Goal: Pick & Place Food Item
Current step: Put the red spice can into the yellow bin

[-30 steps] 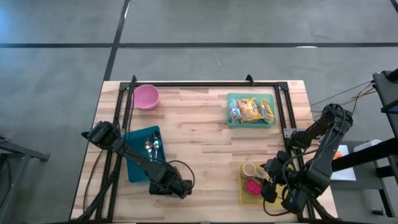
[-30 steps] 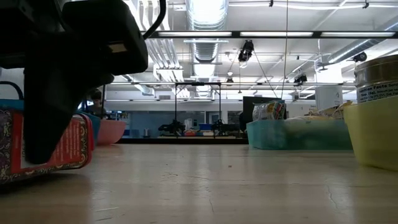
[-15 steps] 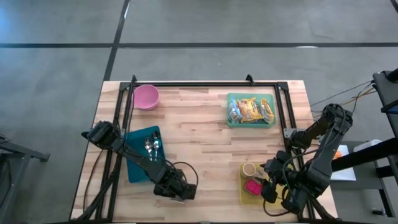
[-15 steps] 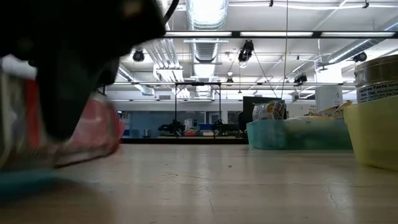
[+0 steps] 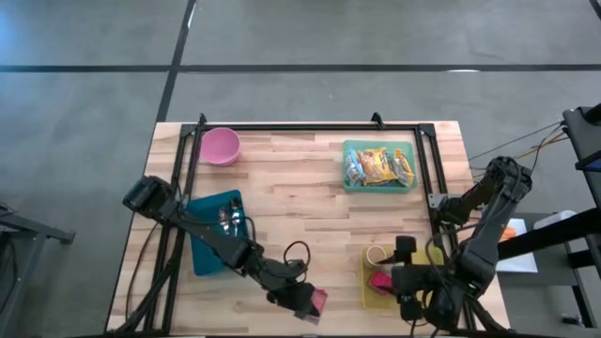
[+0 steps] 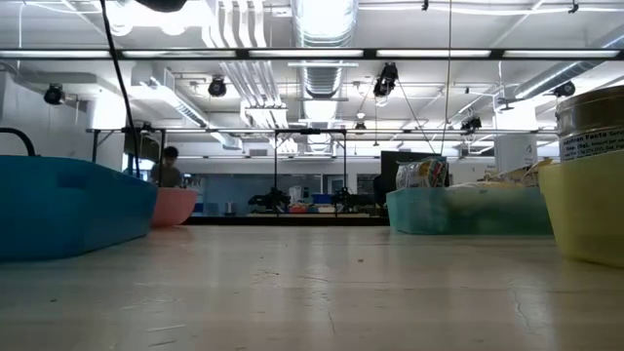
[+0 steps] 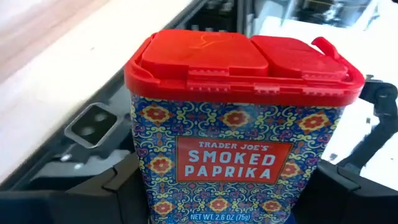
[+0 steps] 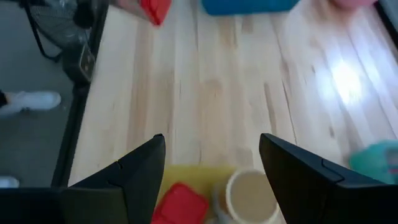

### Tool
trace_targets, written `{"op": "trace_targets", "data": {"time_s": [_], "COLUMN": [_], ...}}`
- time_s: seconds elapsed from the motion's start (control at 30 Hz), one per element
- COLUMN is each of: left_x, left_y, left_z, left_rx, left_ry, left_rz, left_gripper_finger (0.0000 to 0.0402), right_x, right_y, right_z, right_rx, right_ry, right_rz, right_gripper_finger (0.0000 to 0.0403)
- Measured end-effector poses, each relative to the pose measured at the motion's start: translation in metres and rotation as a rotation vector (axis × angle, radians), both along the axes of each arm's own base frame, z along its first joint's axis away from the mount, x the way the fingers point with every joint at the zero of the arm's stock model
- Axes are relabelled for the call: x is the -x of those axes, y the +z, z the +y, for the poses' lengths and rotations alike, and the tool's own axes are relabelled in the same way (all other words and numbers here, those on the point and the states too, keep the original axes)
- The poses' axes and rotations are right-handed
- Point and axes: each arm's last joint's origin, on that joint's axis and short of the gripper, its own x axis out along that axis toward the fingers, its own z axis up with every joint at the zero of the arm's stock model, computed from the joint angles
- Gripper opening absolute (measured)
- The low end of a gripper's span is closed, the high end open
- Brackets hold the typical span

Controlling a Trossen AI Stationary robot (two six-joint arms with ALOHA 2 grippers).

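My left hand (image 5: 305, 300) pinches the paprika tin (image 7: 239, 124) across its patterned sides, fingers seated below the red lid (image 7: 236, 59). In the high view the tin (image 5: 317, 301) sits at the desk's 6 o'clock edge, at 9 o'clock from the yellow bin (image 5: 371, 292).

Handling, as I judge it: the tin is rigid, light and smooth-walled, so it can slip or twist under a loose grip. Hold the flat sides low on the body; avoid the hinged lid, which may pop open.

My right hand (image 8: 211, 168) is spread, holding nothing, and hangs above the yellow bin (image 8: 199, 171) at 5 o'clock on the desk (image 5: 300, 202).

Only the left wrist view resolves the label and the grip. The low view shows neither hand nor tin. The right wrist view shows a red item (image 8: 180, 205) and a jar (image 8: 250, 196) already in the bin.
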Motion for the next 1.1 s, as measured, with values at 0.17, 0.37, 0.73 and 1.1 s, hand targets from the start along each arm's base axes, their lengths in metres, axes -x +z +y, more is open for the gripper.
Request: {"op": "trace_targets", "data": {"time_s": [0.17, 0.37, 0.73, 1.1], "left_x": [-0.003, -0.007, -0.008, -0.008], "left_y": [0.009, 0.021, 0.032, 0.032], "left_z": [-0.001, -0.002, -0.003, -0.003], "left_rx": [-0.004, 0.010, 0.006, 0.000], "left_ry": [-0.004, -0.083, -0.152, -0.177], "left_rz": [-0.080, -0.233, -0.382, -0.398], "left_gripper_finger": [0.0288, 0.0288, 0.0288, 0.0288], "right_x": [-0.011, -0.020, -0.026, -0.031], "right_y": [0.012, 0.013, 0.017, 0.024], "right_z": [0.004, 0.003, 0.005, 0.011], "right_rx": [-0.079, -0.055, -0.032, -0.112], "right_ry": [-0.035, 0.029, 0.114, 0.114], "right_rz": [-0.126, -0.125, -0.147, -0.223], "right_gripper_finger": [0.0256, 0.0256, 0.0256, 0.0256]}}
